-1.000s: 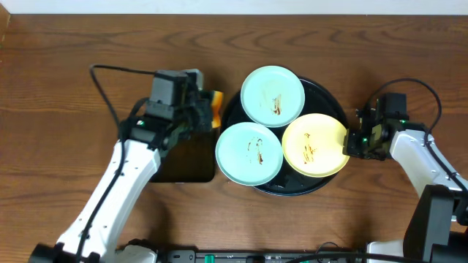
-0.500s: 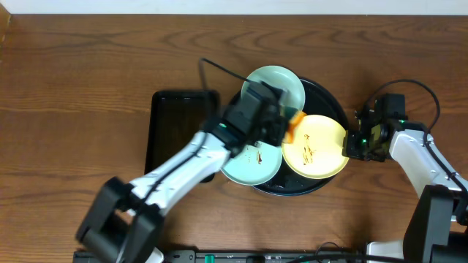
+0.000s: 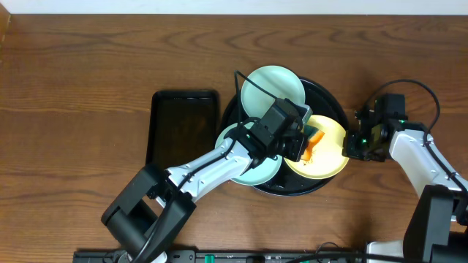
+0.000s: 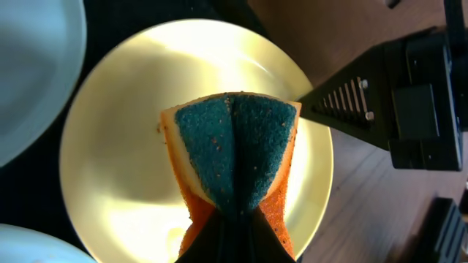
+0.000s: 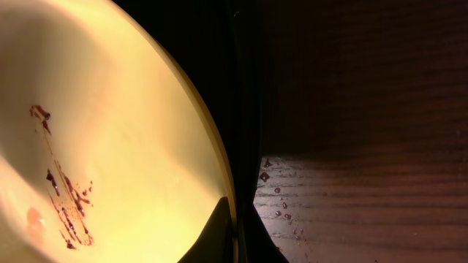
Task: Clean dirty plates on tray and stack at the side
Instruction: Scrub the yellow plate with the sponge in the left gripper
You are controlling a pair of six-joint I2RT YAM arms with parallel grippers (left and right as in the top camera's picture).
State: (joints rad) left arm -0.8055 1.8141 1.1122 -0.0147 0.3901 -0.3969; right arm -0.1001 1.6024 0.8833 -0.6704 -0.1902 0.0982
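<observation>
Step now: Your left gripper [image 3: 303, 142] holds the sponge over the pale yellow round plate [image 3: 330, 155]. It looks like the wiping of this plate is only starting.
Left hand: It is shut tight on a folded orange sponge with a blue-green scrub side [image 4: 234, 146]. The scrub side faces the wrist camera. You cannot tell if the sponge touches the plate.
Right hand: Your right gripper [image 3: 352, 142] is shut on the right rim of the yellow plate. It seems to hold the plate steady. The right wrist view shows the fingers pinching that rim.
Yellow plate: It lies on the right side of the big round shiny black tray [image 3: 333, 102]. Thin brown smears [image 5: 58, 190] are on it, so it is not clean yet.
Mint plates: One pale mint-blue round plate [image 3: 272, 86] lies at the back of the tray. The other pale mint-blue plate [image 3: 263, 172] lies at the front left, mostly hidden under your left arm. The earlier pictures show that they are dirty.
Done so far: I think nothing is done yet. All three plates are on the tray.
Stack: No plate is stacked at the side on the brown wooden table [image 3: 73, 73].
Left to do: You have to wipe the plates, then lift them off and pile them beside the tray.
Other thing: A smaller black tray with four corners [image 3: 183, 128] lies left of the round tray, with nothing on it.
Writing: You can read no words, brands or labels on anything.
</observation>
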